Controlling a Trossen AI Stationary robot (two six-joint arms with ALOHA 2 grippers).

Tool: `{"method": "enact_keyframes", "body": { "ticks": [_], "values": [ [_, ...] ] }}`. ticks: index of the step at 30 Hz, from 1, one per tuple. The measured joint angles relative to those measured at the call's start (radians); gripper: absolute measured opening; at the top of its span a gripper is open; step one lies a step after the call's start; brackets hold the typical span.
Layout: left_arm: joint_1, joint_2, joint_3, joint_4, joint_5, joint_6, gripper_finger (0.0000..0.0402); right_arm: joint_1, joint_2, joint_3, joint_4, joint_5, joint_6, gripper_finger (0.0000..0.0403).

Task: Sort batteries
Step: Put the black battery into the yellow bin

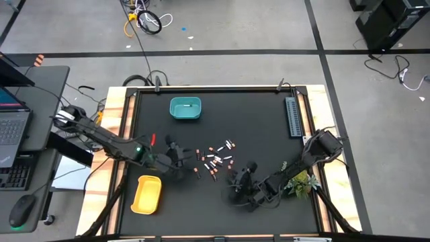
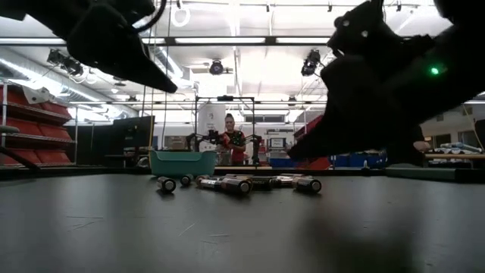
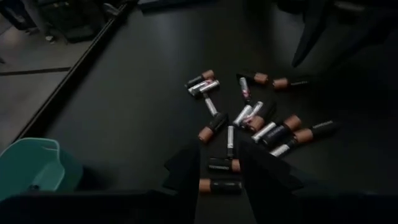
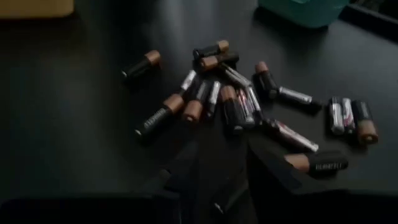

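Several batteries [image 1: 215, 158], some silver-white and some dark with copper ends, lie on their sides in a loose heap on the black table top [image 1: 269, 128]. My left gripper [image 1: 179, 157] hovers just left of the heap, open. In its wrist view two dark batteries [image 3: 222, 175] lie on the table below the gap between its fingers [image 3: 186, 168]. My right gripper [image 1: 243, 173] hovers at the heap's near right, open, and the batteries [image 4: 236, 102] lie ahead of its fingertips. In the low view both grippers hang above the table.
A teal bin [image 1: 185, 108] stands at the far side of the table and a yellow bin [image 1: 146, 194] at the near left. A grey ribbed strip [image 1: 293, 115] lies along the right edge, and a small green plant [image 1: 302, 183] sits by the right arm. A person [image 2: 230, 136] stands beyond the table.
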Motion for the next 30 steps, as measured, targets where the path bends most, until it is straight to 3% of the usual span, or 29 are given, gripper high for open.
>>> {"method": "enact_keyframes", "body": {
  "ticks": [5,10,18,25,30],
  "values": [
    [-0.088,-0.003,0.000,-0.004,-0.144,-0.002,0.0125,-0.001,0.001,0.000,-0.058,0.036,0.050,0.0118],
    [-0.145,-0.003,0.000,-0.006,-0.189,-0.022,0.0125,0.000,0.001,0.000,-0.056,0.047,0.042,0.0117],
    [-0.169,-0.003,-0.001,-0.021,-0.218,-0.035,0.0124,0.097,0.001,0.014,0.013,0.295,0.040,0.0110],
    [-0.158,-0.003,-0.001,-0.031,-0.221,-0.034,0.0124,0.055,0.078,0.208,-0.028,0.306,-0.108,0.0100],
    [-0.172,-0.003,-0.001,-0.052,-0.220,-0.060,0.0124,0.023,0.078,0.215,-0.231,0.251,0.130,0.0098]
  ]
}}
